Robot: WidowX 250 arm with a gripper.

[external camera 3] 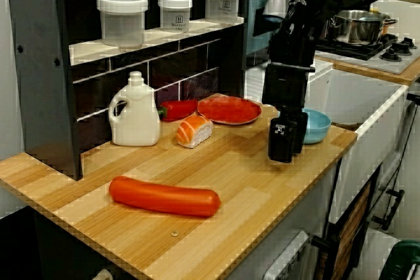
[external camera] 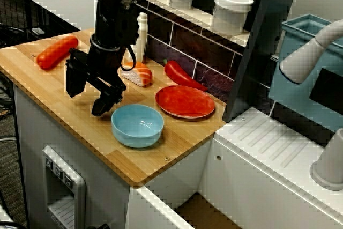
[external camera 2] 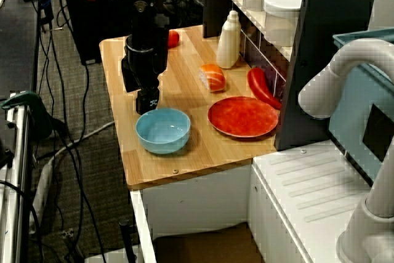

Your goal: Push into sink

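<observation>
A light blue bowl (external camera: pixel 137 125) (external camera 2: pixel 162 130) (external camera 3: pixel 316 126) stands on the wooden counter (external camera: pixel 64 111) near the edge that borders the sink. My black gripper (external camera: pixel 86 103) (external camera 2: pixel 141 100) (external camera 3: pixel 284 152) hangs low over the counter just beside the bowl, on the side away from the sink. It is open, nothing is between its fingers, and one fingertip (external camera: pixel 100 110) nearly touches the bowl's rim. The sink (external camera: pixel 199 208) (external camera 2: pixel 203 246) (external camera 3: pixel 357 100), with white walls and a brownish floor, lies past the counter's end.
A red plate (external camera: pixel 185 101), a red pepper (external camera: pixel 181 74), a salmon sushi piece (external camera: pixel 140 74) and a white bottle (external camera: pixel 142 36) stand behind the bowl. A long red sausage (external camera: pixel 56 52) lies at the far end. White jars (external camera: pixel 231 10) line the shelf. A grey faucet (external camera: pixel 311 52) and teal crate (external camera: pixel 300 30) are beyond the sink.
</observation>
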